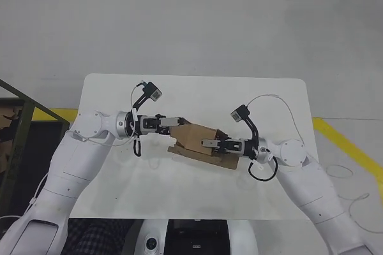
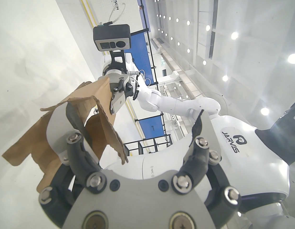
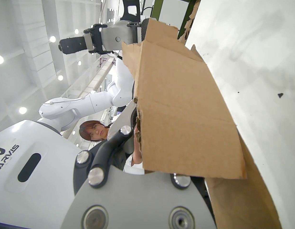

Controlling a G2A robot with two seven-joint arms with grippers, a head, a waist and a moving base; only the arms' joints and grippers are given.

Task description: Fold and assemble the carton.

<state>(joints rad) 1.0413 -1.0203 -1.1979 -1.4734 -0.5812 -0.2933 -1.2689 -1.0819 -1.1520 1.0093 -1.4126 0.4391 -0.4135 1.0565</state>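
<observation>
Carton [image 1: 193, 136] sits well inside table [image 1: 179, 89] edges, right claw [image 1: 212, 145] gripping it.

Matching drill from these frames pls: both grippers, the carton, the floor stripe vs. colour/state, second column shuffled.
Things:
1. left gripper
2. right gripper
3. carton
4. floor stripe

States:
A. yellow, on the floor beside the table
B. shut on a carton panel
C. brown, partly unfolded, between the two grippers
D. open, one finger against the carton, the other free

Pairs: 1-D, 2-B, 3-C, 4-A.
</observation>
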